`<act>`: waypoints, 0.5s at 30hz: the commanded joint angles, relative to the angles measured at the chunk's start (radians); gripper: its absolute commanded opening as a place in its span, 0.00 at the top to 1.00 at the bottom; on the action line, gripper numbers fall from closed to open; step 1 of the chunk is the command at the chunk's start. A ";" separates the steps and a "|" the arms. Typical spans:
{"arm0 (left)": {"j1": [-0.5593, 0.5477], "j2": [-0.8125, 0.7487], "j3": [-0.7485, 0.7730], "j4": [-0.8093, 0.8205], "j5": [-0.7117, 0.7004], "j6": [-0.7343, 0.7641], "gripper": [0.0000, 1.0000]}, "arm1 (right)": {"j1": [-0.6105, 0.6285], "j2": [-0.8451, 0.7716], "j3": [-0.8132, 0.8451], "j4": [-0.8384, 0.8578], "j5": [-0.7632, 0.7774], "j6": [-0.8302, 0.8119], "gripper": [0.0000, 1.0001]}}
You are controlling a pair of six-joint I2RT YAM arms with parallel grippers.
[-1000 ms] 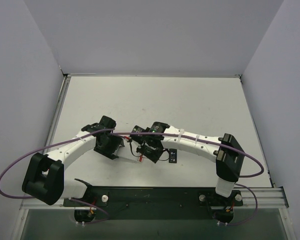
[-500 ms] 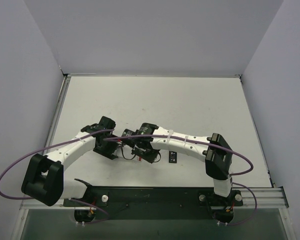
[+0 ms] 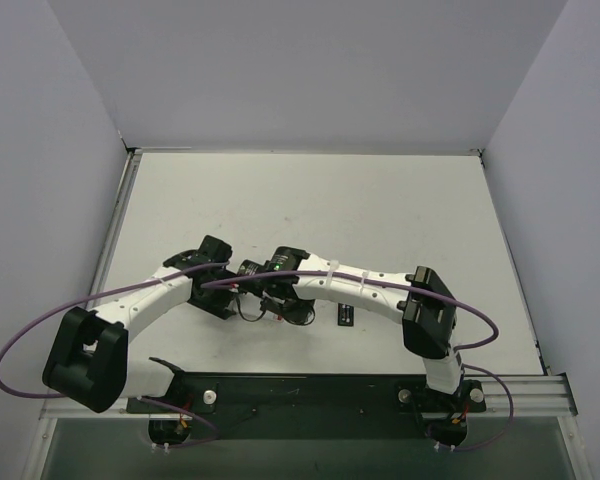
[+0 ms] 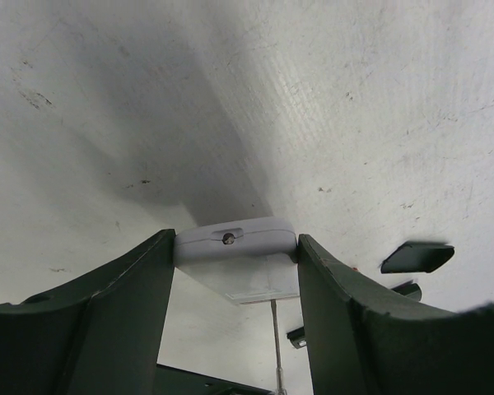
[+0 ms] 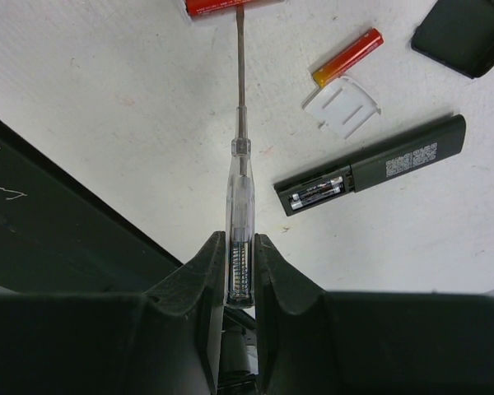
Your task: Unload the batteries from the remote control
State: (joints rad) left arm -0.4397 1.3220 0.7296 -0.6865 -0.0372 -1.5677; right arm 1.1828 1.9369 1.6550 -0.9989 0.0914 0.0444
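The black remote control (image 5: 370, 164) lies on the table with its recess open and two silvery cells (image 5: 317, 196) still in it; it also shows in the top view (image 3: 347, 316). One reddish-orange battery (image 5: 347, 58) lies loose beyond it. My right gripper (image 5: 240, 247) is shut on a clear-handled screwdriver (image 5: 239, 189). Its silver shaft reaches a red object (image 5: 230, 6) cut off by the top edge. My left gripper (image 4: 236, 243) is shut on a whitish box-like case (image 4: 239, 280), held above the table. The screwdriver shaft (image 4: 275, 346) comes up under it.
A small white cover piece (image 5: 342, 107) lies beside the loose battery. A black squarish cover (image 5: 465, 33) lies further out. Both arms meet close together near the table's front middle (image 3: 250, 300). The black base rail (image 3: 310, 390) runs along the near edge.
My right arm has shifted slightly left with the screwdriver, close by my left gripper. The left arm has barely moved.
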 commanded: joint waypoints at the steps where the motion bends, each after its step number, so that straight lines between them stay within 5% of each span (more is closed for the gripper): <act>1: -0.033 -0.030 -0.012 0.047 0.037 0.006 1.00 | 0.011 0.036 0.003 0.120 0.070 -0.072 1.00; 15: -0.096 -0.084 -0.078 0.180 0.086 -0.011 1.00 | 0.038 0.100 0.115 0.123 0.087 -0.109 1.00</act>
State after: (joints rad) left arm -0.4702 1.2629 0.6796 -0.5915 -0.0727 -1.5700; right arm 1.2076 1.9808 1.7222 -1.0309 0.1715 -0.0578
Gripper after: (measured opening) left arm 0.665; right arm 0.124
